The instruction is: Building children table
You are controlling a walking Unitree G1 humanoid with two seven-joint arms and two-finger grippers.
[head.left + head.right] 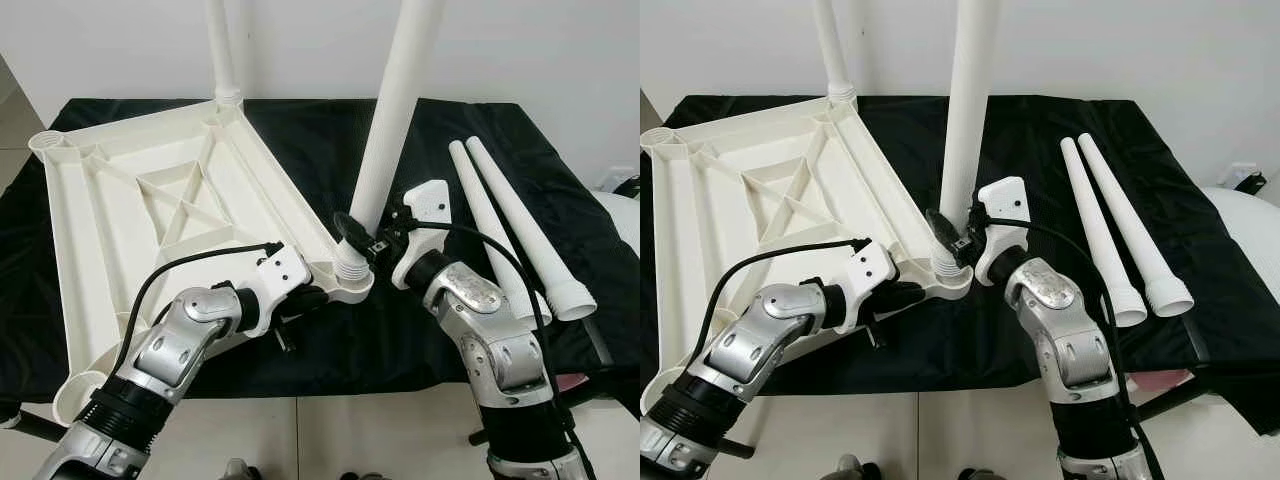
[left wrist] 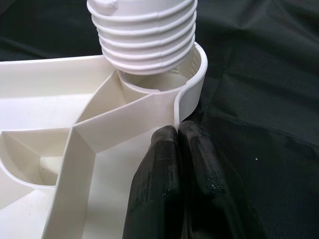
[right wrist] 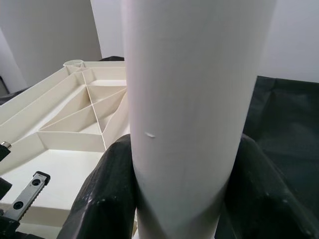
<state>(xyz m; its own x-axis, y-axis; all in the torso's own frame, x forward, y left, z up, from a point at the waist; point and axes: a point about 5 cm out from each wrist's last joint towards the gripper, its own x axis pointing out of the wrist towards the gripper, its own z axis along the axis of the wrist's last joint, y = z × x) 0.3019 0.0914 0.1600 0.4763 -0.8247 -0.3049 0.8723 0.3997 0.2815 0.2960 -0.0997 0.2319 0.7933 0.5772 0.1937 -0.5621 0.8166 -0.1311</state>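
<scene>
right gripper (image 1: 352, 232): fingers clamped on white leg (image 1: 392, 120) over corner socket (image 2: 192, 74) | left gripper (image 1: 318, 296): fingers closed, pinching tabletop (image 1: 160, 200) rim

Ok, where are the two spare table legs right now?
In the left eye view, the two spare legs lie side by side on the black cloth, on the robot's right, beyond its right arm.
</scene>
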